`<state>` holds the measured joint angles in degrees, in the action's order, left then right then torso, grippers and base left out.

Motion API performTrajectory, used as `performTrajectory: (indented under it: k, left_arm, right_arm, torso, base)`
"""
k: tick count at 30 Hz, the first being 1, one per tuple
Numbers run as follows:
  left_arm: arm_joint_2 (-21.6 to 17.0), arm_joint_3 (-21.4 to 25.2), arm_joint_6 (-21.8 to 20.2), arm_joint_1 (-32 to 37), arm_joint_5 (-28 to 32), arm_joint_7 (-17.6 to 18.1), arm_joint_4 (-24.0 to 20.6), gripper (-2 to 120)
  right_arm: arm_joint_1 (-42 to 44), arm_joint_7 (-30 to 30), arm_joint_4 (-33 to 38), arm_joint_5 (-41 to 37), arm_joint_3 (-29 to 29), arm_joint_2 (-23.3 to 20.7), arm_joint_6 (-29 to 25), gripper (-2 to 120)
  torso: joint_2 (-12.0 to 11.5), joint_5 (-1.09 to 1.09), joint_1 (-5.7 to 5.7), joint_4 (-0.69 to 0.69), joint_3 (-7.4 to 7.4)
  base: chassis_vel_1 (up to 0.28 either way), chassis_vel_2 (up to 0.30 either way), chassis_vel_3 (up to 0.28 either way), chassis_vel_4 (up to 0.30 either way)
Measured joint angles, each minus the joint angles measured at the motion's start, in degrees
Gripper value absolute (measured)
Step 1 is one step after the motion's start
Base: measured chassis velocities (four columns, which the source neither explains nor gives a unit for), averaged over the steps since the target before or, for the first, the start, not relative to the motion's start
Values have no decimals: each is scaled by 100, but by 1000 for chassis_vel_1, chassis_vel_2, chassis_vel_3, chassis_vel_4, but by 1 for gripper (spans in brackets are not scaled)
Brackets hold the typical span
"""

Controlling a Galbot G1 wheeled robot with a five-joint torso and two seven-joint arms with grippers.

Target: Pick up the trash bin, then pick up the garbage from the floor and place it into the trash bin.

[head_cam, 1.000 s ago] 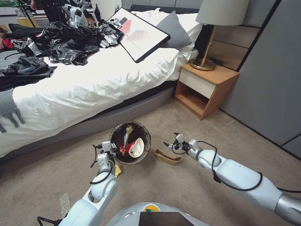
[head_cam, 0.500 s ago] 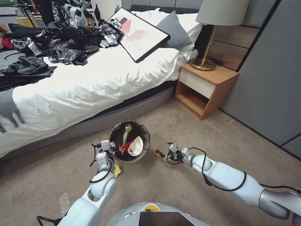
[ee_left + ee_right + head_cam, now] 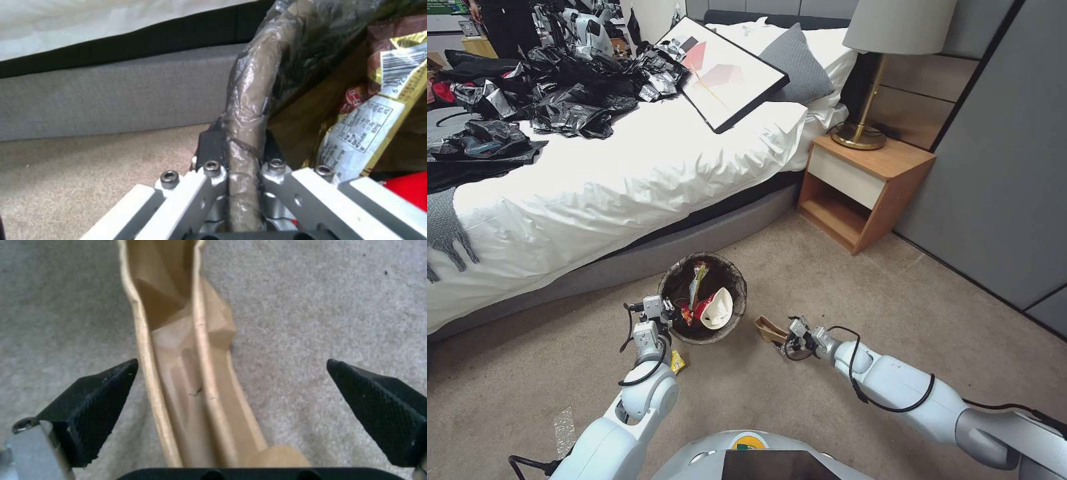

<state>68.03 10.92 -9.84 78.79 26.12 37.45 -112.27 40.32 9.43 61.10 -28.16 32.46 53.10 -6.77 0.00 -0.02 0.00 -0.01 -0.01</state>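
Brown paper bag point(image 3: 186, 373) lies on the carpet point(image 3: 827, 280) at 3 o'clock of the trash bin point(image 3: 675, 279), between the right gripper's point(image 3: 231, 413) spread jaws; the left gripper point(image 3: 240, 156) clamps the bin's rim.

The trash bin point(image 3: 675, 280) is held up off the carpet point(image 3: 800, 280) by the left gripper before the bed point(image 3: 627, 173), cup point(image 3: 718, 309) and wrappers point(image 3: 697, 280) inside. The paper bag point(image 3: 768, 327) lies just right of it; the nightstand point(image 3: 864, 180) stands behind, beside the bed.
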Motion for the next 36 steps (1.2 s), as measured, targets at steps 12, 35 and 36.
performTrajectory:
  k: [12,35,36]
  left_arm:
    - [-2,11,5,-22,13,1,4,2]
    - [12,-91,-13,-100,25,29,55,2]
    - [8,-101,-13,-96,25,29,58,2]
  right_arm:
    - [-37,-13,-470,187,-32,297,-125,82]
    - [168,-646,-14,193,-358,263,-131,0]
    - [233,-717,55,205,-472,263,-131,0]
  torso:
    - [0,1,0,0,0]
    - [-1,3,1,1,1]
    - [-1,3,1,0,1]
  base:
    - [0,0,0,0]
    - [0,0,0,0]
    - [0,0,0,0]
